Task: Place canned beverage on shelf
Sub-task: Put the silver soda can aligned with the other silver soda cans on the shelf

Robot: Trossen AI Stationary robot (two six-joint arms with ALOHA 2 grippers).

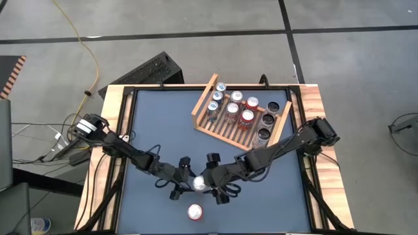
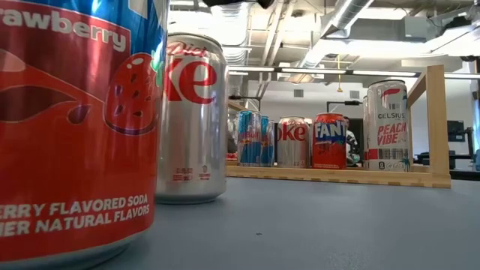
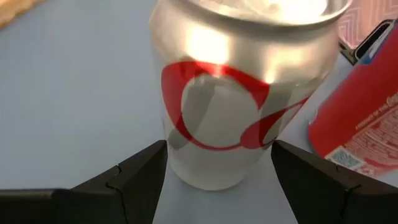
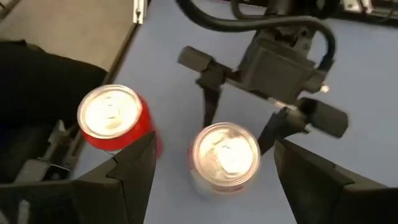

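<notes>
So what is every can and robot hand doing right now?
Diet Coke can: upright on the table, between the left tool's open fingers, not lifted.
Left tool: open, fingers either side of the Diet Coke can.
Right tool: open, raised above that same can.
Red strawberry soda can: upright, alone near the table's front.
Shelf: on the table, partly filled with upright cans.

The high view looks straight down on the blue-topped bench (image 1: 157, 124), the low view level across it, and both wrist views closely frame the silver Diet Coke can (image 3: 236, 93).
</notes>
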